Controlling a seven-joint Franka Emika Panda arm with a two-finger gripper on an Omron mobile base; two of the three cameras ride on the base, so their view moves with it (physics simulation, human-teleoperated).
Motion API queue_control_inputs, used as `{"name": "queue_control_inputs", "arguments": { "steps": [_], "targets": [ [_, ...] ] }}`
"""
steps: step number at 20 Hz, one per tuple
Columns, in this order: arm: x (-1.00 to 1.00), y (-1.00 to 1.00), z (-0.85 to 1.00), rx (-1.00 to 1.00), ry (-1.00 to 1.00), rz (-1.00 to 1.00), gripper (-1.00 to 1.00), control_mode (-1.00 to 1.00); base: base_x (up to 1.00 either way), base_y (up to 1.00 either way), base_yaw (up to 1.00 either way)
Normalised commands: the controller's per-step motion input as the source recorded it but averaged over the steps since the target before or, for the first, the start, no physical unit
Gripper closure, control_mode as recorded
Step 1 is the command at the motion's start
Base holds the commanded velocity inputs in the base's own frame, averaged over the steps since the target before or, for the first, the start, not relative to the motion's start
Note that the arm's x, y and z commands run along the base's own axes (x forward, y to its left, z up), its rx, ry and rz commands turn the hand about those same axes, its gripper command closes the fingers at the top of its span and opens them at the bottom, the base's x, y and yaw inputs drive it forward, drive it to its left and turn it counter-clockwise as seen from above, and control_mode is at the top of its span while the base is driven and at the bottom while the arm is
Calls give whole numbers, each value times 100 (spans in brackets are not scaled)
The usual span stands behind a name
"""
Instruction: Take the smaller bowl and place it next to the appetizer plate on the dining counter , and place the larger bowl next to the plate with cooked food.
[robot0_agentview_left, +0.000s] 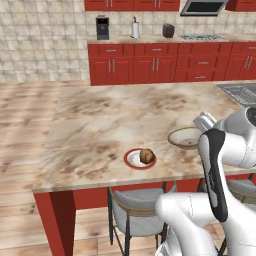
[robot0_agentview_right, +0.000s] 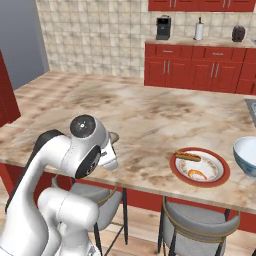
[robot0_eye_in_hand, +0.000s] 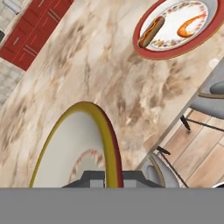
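The dining counter (robot0_agentview_left: 100, 115) is a long marble-topped island with a red base. Near its front edge sits the plate with cooked food (robot0_agentview_right: 200, 167), and just beside it, toward the right end, stands the larger bowl (robot0_agentview_right: 247, 155). The appetizer plate (robot0_agentview_left: 140, 159) lies close to the front edge too. The smaller bowl (robot0_agentview_left: 185, 137) sits right of that plate, its rim pinched in the closed gripper (robot0_eye_in_hand: 106, 177).
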Motion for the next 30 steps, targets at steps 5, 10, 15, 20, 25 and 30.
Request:
{"name": "queue_control_inputs", "arguments": {
  "steps": [5, 10, 15, 20, 25, 30],
  "targets": [
    [24, -21, -52, 0, 3, 0, 100, -100, 0, 0, 0],
    [28, -22, -46, 0, 4, 0, 100, -100, 0, 0, 0],
    [33, -15, -39, 0, 6, 0, 100, -100, 0, 0, 0],
    [36, -9, -39, 0, 6, 0, 100, -100, 0, 0, 0],
    [39, -8, -42, 0, 5, 0, 100, -100, 0, 0, 0],
    [39, -10, -39, 0, 6, 0, 100, -100, 0, 0, 0]
  ]
}}
